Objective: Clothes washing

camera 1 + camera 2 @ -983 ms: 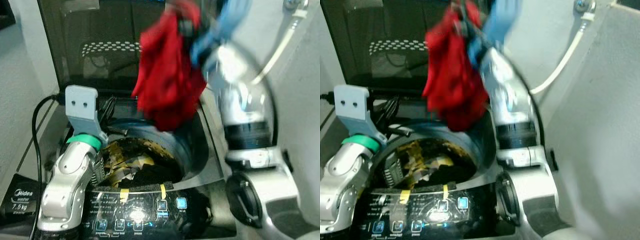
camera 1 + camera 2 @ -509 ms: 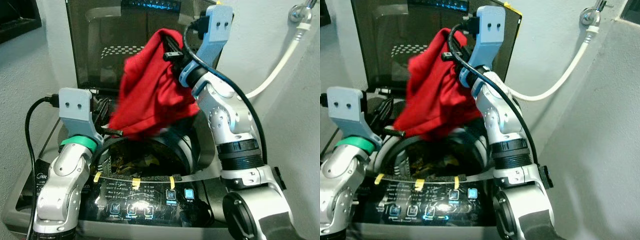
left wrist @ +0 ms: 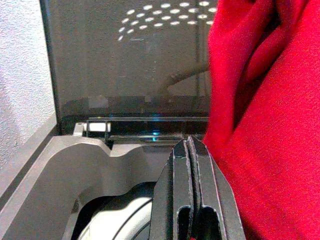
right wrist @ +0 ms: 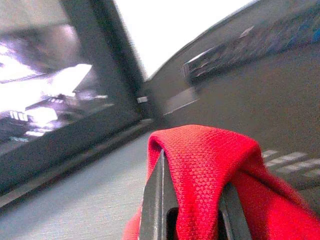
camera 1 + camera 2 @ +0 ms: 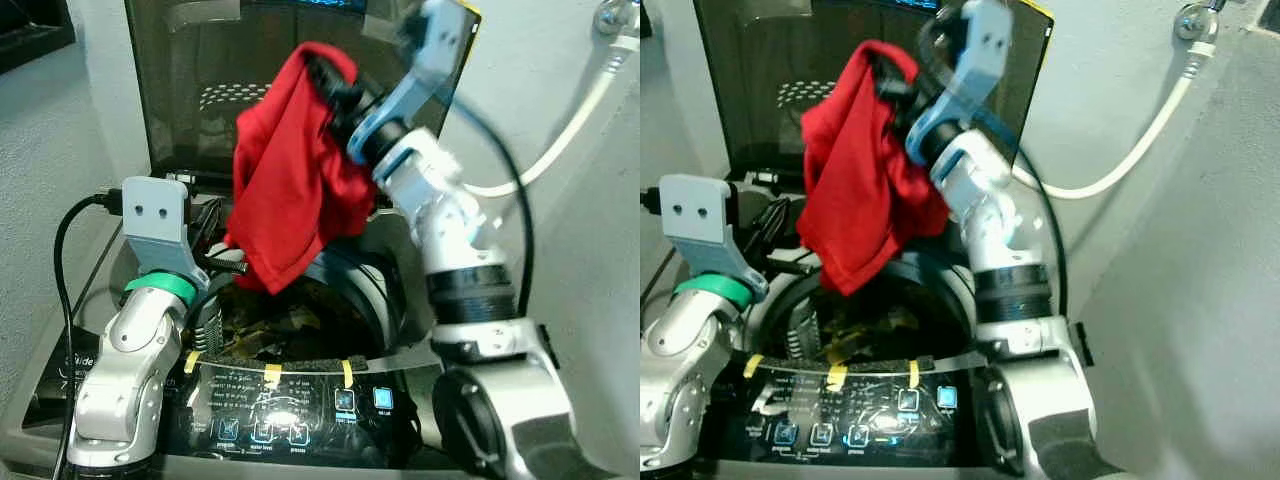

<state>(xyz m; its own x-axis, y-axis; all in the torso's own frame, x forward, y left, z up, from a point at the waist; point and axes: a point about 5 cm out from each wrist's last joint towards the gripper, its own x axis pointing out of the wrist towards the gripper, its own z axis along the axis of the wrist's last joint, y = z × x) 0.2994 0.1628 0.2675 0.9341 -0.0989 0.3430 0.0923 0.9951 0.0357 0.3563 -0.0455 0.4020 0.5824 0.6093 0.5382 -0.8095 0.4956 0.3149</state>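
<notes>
While the right end effector [image 5: 325, 75] pinches its top fold, the soft red knitted cloth garment [image 5: 290, 190] hangs in the air above the open drum of the grey top-loading washing machine [image 5: 375, 300], in front of the raised dark tinted lid [image 5: 190, 90].

Item: red garment. Limp, light, bunched in loose folds; lowest corner dangles just over the drum mouth, apart from the dark and yellowish laundry [image 5: 270, 325] already inside. Judged easy to lift but prone to snagging on the drum rim or slipping from a thin pinch; a hold on a thick gathered fold, as now, suits it best.

Item: left end effector [image 3: 189, 190]. Fingers pressed together, holding nothing, poised at the drum's left rim just beside the hanging cloth.

Item: lit touch control panel [image 5: 290, 415], front edge, with yellow tape strips.

Item: white hose [image 5: 1140, 130] running along the grey wall to a tap.
</notes>
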